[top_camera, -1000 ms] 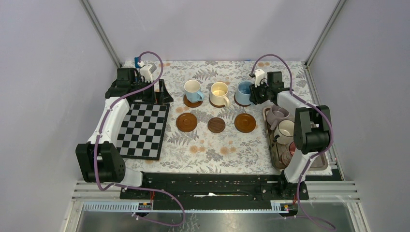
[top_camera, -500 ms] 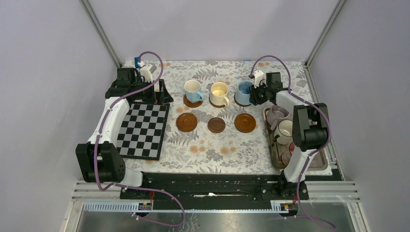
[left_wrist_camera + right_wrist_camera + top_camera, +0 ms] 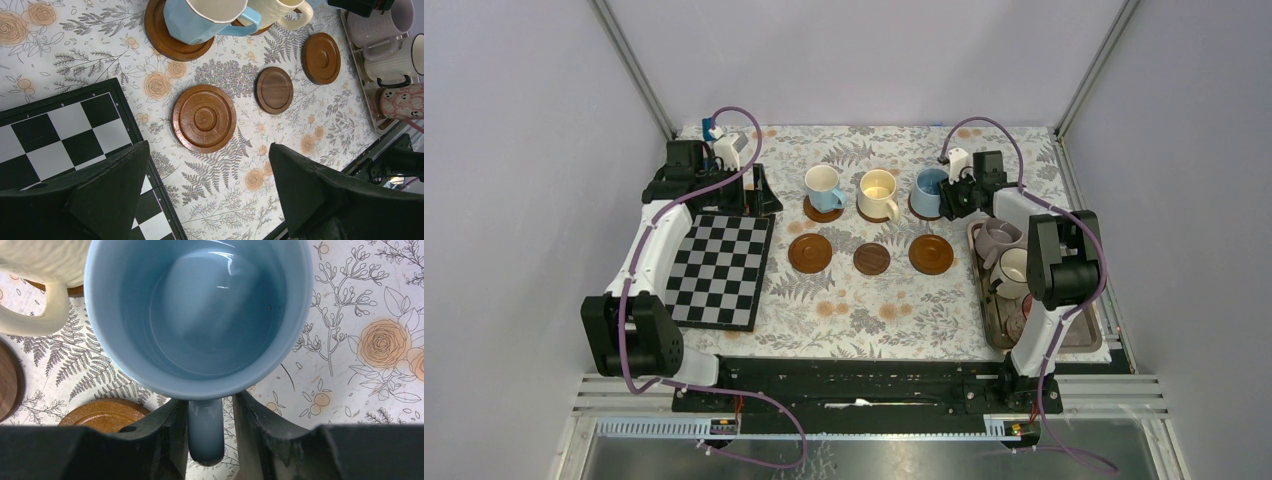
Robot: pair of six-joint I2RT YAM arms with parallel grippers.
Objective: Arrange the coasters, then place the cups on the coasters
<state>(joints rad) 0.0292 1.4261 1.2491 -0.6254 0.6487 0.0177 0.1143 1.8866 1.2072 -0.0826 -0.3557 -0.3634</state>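
Light-blue cup [image 3: 200, 315] stands at 12 o'clock on the table [image 3: 864, 310], rightmost in a row of three. Right gripper [image 3: 209, 405] straddles its handle, jaws narrowly parted, with a sliver of gap on one side. Left gripper [image 3: 207, 146] hangs at 10 o'clock, jaws wide apart, holding nothing. Three bare coasters [image 3: 871, 258] lie at centre. Three more cups [image 3: 1014, 268] sit in the tray [image 3: 1079, 338] at 3 o'clock.

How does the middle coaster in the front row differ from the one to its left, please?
The left front coaster is glossy orange-brown, whereas the middle coaster is dark brown and duller. The left front coaster looks wider than the middle coaster. The left front coaster has turned rings in its face, while the middle coaster shows plain straight grain. Both are round wooden discs lying flat on the flowered cloth, neither carrying anything.
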